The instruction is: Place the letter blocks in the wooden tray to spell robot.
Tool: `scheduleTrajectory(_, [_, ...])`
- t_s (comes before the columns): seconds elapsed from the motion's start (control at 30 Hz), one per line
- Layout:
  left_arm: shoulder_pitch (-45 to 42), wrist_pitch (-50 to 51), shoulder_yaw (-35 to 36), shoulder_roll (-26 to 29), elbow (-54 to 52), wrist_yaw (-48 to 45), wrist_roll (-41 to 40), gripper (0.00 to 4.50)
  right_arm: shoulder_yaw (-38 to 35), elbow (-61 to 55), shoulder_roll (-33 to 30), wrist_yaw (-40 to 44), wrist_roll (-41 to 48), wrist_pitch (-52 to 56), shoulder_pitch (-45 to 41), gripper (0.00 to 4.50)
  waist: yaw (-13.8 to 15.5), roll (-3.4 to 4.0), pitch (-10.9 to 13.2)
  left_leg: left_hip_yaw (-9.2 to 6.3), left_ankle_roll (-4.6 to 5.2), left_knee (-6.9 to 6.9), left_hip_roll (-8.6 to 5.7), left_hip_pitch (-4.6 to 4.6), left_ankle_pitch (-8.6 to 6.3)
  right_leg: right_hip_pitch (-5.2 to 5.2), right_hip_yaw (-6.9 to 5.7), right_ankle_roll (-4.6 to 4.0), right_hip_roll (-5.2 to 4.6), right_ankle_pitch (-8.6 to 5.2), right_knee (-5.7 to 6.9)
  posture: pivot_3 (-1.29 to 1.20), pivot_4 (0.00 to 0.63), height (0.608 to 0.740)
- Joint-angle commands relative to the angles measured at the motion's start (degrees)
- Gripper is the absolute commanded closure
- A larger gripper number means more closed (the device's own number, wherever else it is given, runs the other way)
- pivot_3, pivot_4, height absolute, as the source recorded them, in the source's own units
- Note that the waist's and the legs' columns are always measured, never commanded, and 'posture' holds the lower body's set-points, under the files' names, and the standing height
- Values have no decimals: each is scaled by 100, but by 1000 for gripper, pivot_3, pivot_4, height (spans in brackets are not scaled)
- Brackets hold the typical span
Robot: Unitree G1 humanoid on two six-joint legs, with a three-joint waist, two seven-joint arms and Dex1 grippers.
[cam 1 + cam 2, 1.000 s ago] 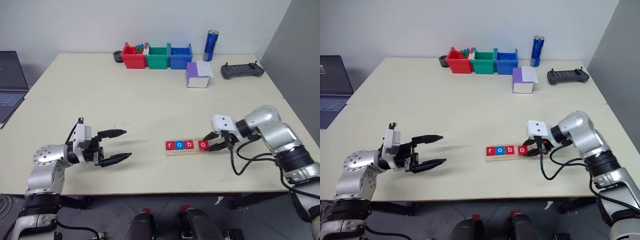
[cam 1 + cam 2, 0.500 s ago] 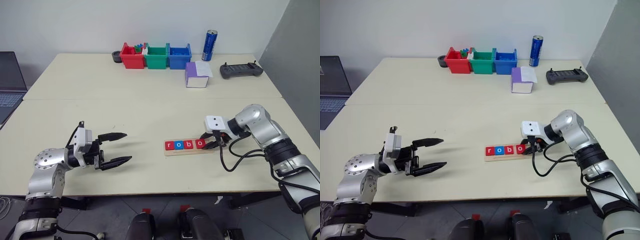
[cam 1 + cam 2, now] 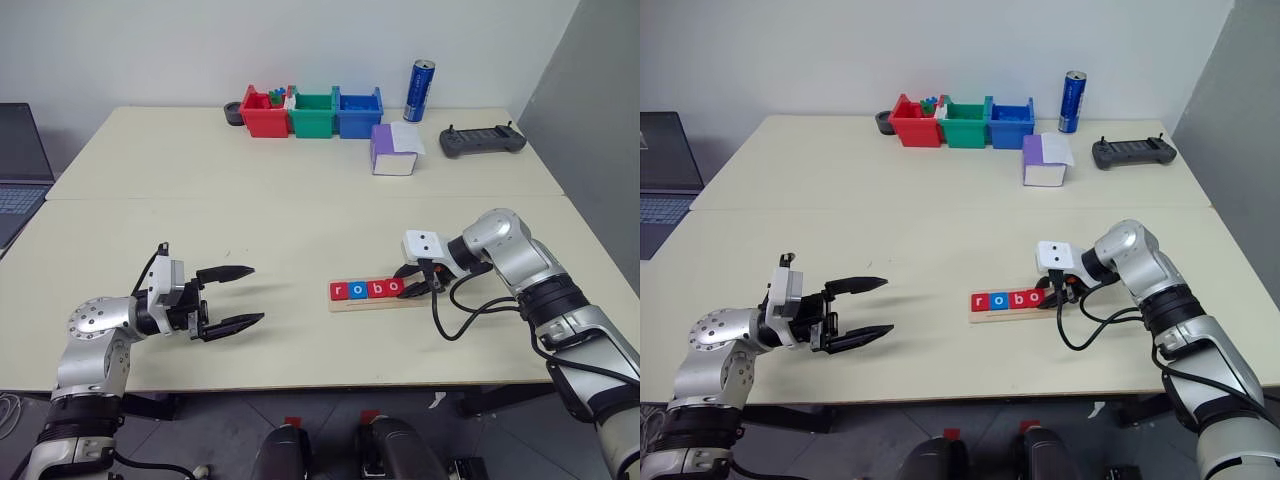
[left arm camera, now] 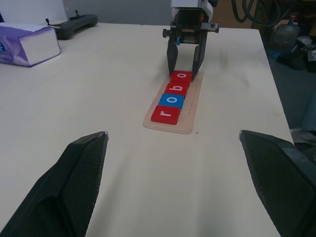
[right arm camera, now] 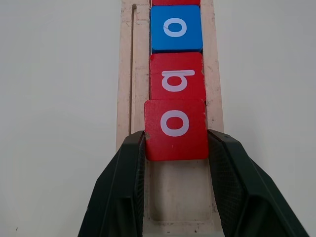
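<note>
The wooden tray (image 3: 378,303) lies on the table at front right, with three letter blocks in its groove: a red r (image 3: 340,291), a blue o (image 3: 358,290) and a red b (image 3: 376,290). My right gripper (image 3: 408,287) is shut on a fourth block, a red o (image 5: 175,129), low over the tray's groove. That block's far edge meets or slightly overlaps the b (image 5: 177,79). A bare stretch of tray (image 5: 177,200) shows behind it. My left gripper (image 3: 240,295) hangs open and empty, well left of the tray.
Red (image 3: 265,112), green (image 3: 314,112) and blue (image 3: 359,110) bins line the table's far edge, beside a blue can (image 3: 420,90). A purple tissue box (image 3: 394,150) and a black controller (image 3: 484,141) sit at back right. A laptop (image 3: 15,170) lies at far left.
My right gripper has carried the red o left and down toward the tray, beside the b. The left arm has held still.
</note>
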Motion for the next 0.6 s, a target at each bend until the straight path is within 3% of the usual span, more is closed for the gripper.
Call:
scheduleTrajectory(0.03, [-22,-76,64,6,-151,25,-60,0,-66,17,-32,-33,-54,-30,-196,3066,-2,0,0,0,0,0,0,0,0,0,0,0,0,0,0,0,150,740])
scheduleTrajectory(0.47, [20,-90,106,33,-146,22,-76,0,-61,142,45,-28,-66,8,-259,3066,-3,0,0,0,0,0,0,0,0,0,0,0,0,0,0,0,150,740])
scheduleTrajectory(0.5, [19,-88,108,34,-146,23,-78,0,-65,134,37,-5,-56,22,-258,2328,-3,0,0,0,0,0,0,0,0,0,0,0,0,0,0,0,150,740])
scheduleTrajectory(0.6, [21,-77,109,37,-154,24,-84,0,-90,57,-16,102,-4,51,-244,1397,-4,0,0,0,0,0,0,0,0,0,0,0,0,0,0,0,150,740])
